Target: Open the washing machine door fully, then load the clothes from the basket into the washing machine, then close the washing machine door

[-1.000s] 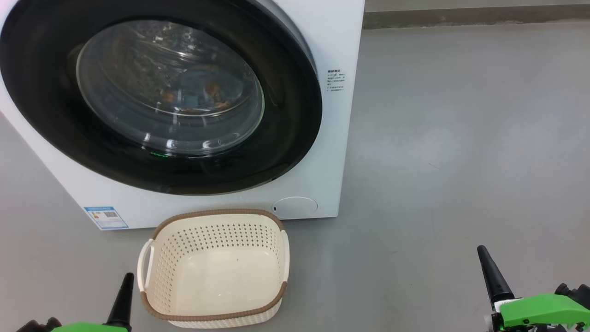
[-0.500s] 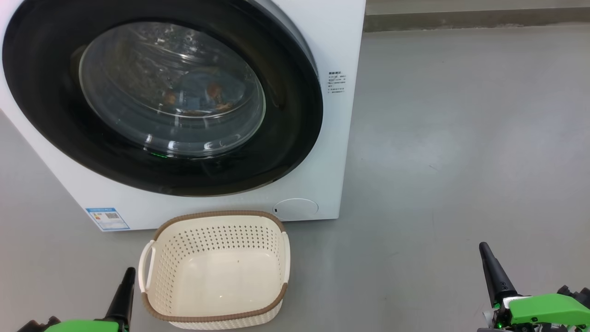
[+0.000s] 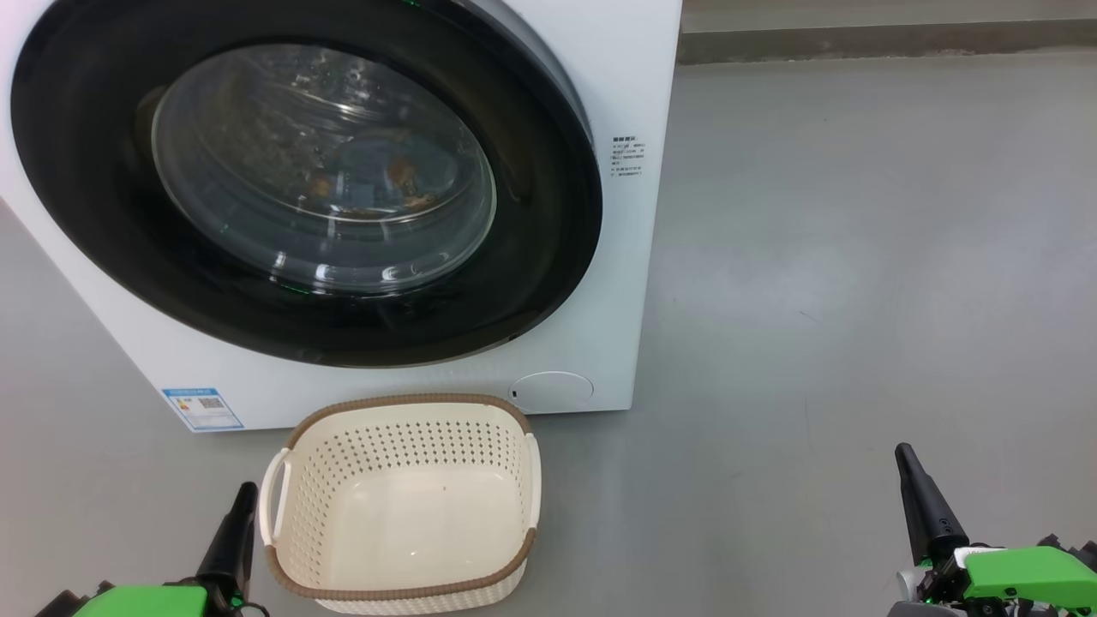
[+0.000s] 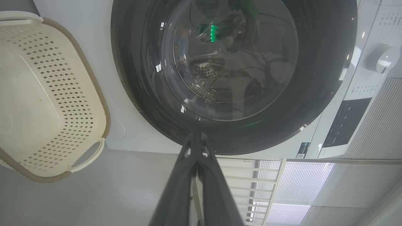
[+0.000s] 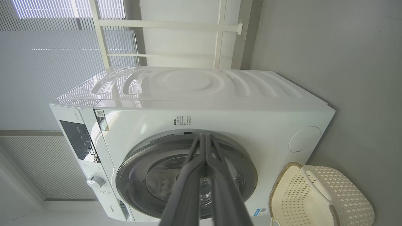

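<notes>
Washing machine door (image 3: pixel 321 171): fills the upper left of the head view. A wide glossy black rim rings a bulging clear glass window. It lies flat against the machine's white front, shut.
Clothes (image 3: pixel 377 171): behind the glass, inside the drum. They show as a light-blue patch with orange-brown marks, just right of the window's centre.
Basket (image 3: pixel 403 437): lower centre of the head view, on the floor just in front of the machine and below the door. Its bare cream bottom shows, with a brown rim and a white handle at each side.
Washing machine (image 3: pixel 621 77): a white box across the upper left. The blue energy label (image 3: pixel 202 408) is at its lower left corner and the round service flap (image 3: pixel 553 390) is just above the basket's right end.
Left gripper (image 3: pixel 247 490): lower left corner of the head view, just beside the basket's left handle and apart from it. Its dark fingers are pressed together with nothing between them. In the left wrist view the tips (image 4: pixel 196 135) meet against the door's rim.
Right gripper (image 3: pixel 902 450): lower right corner of the head view, well apart from the basket and the machine. Its fingers are pressed together and hold nothing.
Floor (image 3: pixel 857 257): smooth grey, across the right half of the head view.
</notes>
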Controlling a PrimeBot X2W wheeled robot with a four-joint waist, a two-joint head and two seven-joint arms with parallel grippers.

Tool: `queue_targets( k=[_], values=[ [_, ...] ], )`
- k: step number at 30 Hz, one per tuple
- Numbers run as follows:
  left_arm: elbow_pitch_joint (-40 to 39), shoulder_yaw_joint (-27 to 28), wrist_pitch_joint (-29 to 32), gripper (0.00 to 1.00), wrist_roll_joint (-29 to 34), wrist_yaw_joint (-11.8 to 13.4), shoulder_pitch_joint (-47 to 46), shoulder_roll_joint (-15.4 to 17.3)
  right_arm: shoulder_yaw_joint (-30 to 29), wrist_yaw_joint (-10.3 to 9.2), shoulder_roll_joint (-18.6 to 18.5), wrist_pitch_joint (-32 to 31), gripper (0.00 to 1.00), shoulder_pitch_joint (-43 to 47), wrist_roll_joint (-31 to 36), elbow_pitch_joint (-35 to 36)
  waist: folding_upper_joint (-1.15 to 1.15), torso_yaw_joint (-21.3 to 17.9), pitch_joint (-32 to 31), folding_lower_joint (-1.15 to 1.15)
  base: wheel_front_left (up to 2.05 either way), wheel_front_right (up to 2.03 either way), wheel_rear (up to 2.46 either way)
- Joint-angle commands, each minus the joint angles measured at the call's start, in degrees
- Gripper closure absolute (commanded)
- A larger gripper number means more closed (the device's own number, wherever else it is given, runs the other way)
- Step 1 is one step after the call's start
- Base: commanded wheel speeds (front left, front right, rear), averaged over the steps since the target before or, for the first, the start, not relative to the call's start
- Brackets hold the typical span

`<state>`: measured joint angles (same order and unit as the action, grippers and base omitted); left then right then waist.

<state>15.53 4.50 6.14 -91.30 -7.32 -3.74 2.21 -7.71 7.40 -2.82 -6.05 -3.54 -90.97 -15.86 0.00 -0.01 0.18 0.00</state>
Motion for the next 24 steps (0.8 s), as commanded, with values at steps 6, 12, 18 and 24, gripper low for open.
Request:
queue_targets(
  k=[6,12,18,24],
  values=[
    [-1.5,2.1,0.4,1.0,-0.8,-0.2,-2.5,0.7,1.1,0.09,-0.1,-0.5,1.0,-2.6,-1.1,1.8,0.0,0.0,0.0,0.0,0.0,0.0,0.0],
    [-1.5,2.1,0.4,1.0,-0.8,-0.2,-2.5,0.7,1.1,0.09,-0.1,-0.5,1.0,-2.6,-1.1,1.8,0.0,0.0,0.0,0.0,0.0,0.0,0.0],
    [-1.5,2.1,0.4,1.0,-0.8,-0.2,-2.5,0.7,1.1,0.09,-0.1,-0.5,1.0,-2.6,-1.1,1.8,0.0,0.0,0.0,0.0,0.0,0.0,0.0],
    [-1.5,2.1,0.4,1.0,-0.8,-0.2,-2.5,0.7,1.1,0.09,-0.1,-0.5,1.0,-2.6,-1.1,1.8,0.0,0.0,0.0,0.0,0.0,0.0,0.0]
  ],
)
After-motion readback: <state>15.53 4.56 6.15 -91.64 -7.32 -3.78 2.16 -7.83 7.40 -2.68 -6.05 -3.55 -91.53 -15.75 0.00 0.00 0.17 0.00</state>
